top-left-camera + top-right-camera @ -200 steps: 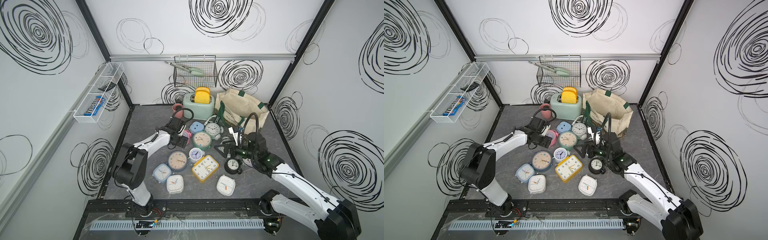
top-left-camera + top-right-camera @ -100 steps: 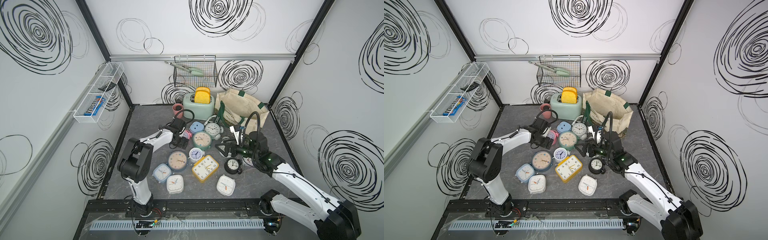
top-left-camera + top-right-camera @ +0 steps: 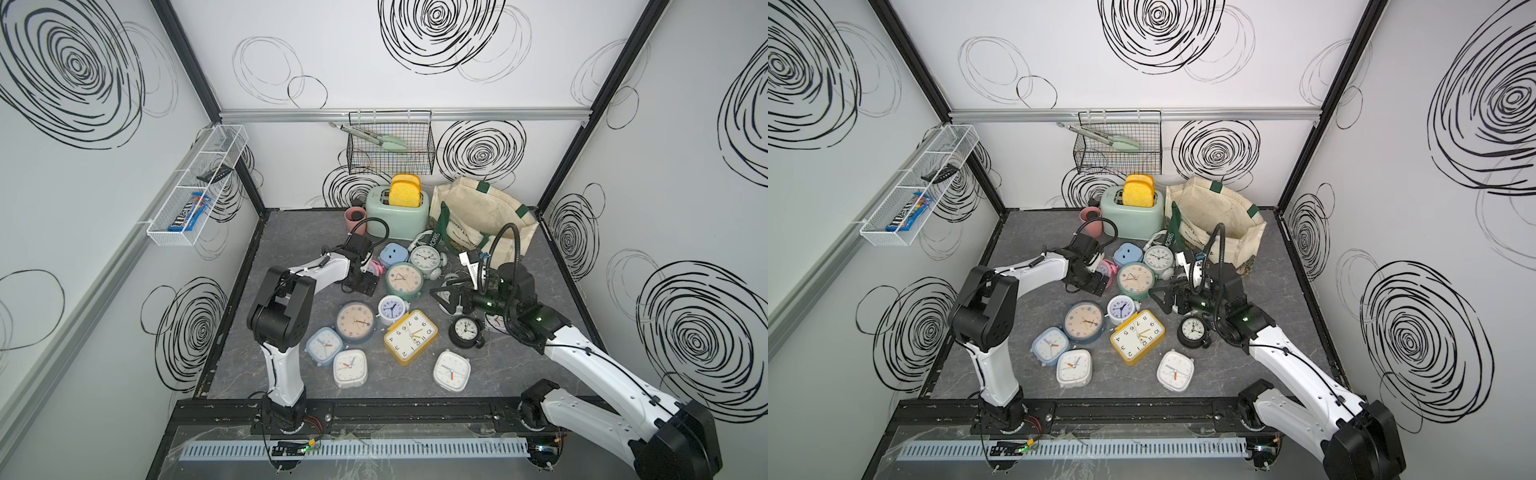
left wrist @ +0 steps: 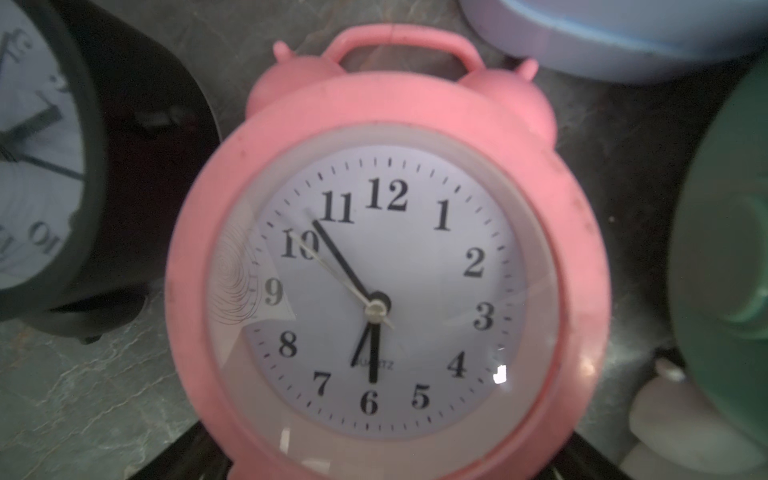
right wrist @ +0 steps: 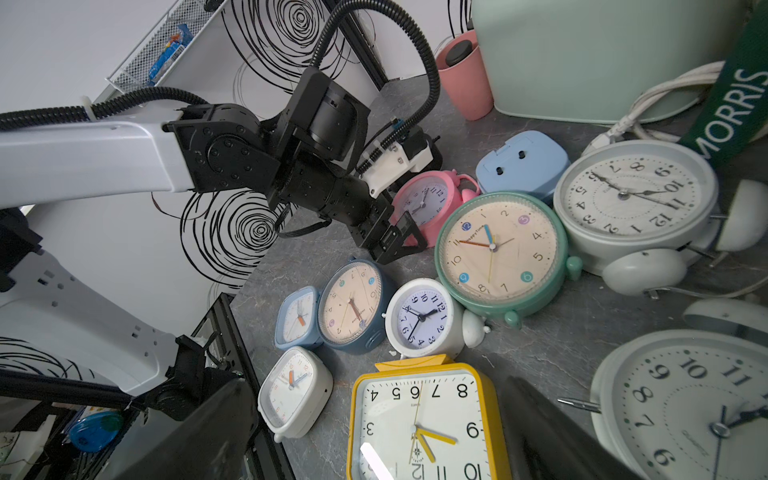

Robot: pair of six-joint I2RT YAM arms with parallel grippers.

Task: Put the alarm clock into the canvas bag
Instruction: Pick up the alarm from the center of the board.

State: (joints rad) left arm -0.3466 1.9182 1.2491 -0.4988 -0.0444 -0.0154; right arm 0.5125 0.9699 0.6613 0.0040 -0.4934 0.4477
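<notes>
Pincer on left arm [image 5: 399,245] has spread wider at pink clock [image 4: 386,270].

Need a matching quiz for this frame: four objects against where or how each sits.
1 pink twin-bell alarm clock
2 yellow rectangular alarm clock
3 cream canvas tote bag
4 mint green toaster

a holds two yellow slices
b back right corner of the grey table
c fills the left wrist view
d lies flat, face up

Pairs: 1-c, 2-d, 3-b, 4-a
</notes>
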